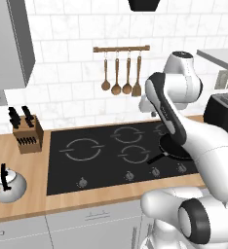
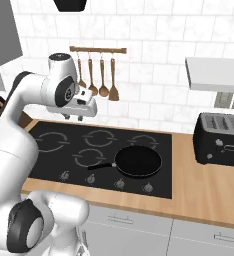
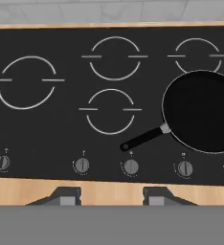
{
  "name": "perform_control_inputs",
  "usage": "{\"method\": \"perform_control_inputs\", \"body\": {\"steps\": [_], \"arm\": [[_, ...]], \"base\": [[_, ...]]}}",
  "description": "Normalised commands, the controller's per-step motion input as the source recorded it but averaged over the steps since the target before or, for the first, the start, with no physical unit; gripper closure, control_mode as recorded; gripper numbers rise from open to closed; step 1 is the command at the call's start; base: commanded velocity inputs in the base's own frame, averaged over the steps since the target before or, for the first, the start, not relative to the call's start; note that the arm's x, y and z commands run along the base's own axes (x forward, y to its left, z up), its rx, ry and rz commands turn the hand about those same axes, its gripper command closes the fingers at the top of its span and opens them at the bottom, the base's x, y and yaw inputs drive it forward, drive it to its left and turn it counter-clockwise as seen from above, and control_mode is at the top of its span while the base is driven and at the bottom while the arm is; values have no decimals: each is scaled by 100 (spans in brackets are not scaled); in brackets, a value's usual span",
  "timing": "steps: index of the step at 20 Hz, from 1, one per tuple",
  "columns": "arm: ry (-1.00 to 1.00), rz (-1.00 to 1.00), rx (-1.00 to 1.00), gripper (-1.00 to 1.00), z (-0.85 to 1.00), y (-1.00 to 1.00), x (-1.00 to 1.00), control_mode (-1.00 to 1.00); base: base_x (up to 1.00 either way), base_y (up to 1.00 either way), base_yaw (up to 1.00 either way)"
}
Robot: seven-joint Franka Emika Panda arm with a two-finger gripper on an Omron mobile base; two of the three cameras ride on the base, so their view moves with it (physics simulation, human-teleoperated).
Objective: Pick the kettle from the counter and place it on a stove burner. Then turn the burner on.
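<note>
Kettle (image 1: pixel 9 185): stands upright on the bench (image 1: pixel 28 160) at the far left, just beside the left edge of the cooktop (image 1: pixel 111 160) and in front of the knife block (image 1: pixel 27 132). Black arched handle on top; which way the spout points cannot be told.

Gripper (image 2: pixel 81 111): hangs high over the front middle of the cooktop, pointing down at it. In the hand view its fingertips (image 3: pixel 61 196) stand well apart with nothing between them, so it reads as open and holding nothing.

Key relation: the kettle lies well apart from the gripper, off to the left and toward the front edge of the bench, and lower. One arm only. The coming move is judged to be a long sweep left and down to the handle.

Stove burner (image 1: pixel 82 149): largest ring outline, on the left part of the cooktop, bare. It lies between gripper and kettle, so the carry back should be short.

Other items:
- Frying pan (image 2: pixel 138 161), on the right front burner, handle pointing left toward the middle; away from the route.
- Knob row (image 3: pixel 130 167) along the front edge of the cooktop.
- Utensil rail (image 1: pixel 121 49) with wooden spoons on the wall.
- Toaster (image 2: pixel 223 139) on the bench at right.

Obstruction: nothing stands directly on the path; the knife block is the nearest neighbour of the kettle.
</note>
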Motion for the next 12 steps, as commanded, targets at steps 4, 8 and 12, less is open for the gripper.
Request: {"method": "perform_control_inputs", "body": {"steps": [4,8,12], "arm": [[-3,1,-1,-100,0,26,-21,-100],[-17,3,-4,-100,-7,100,-41,-100],[-23,3,0,-100,-8,100,-36,-100]], "base": [[0,0,0],[0,0,0],[0,0,0]]}}
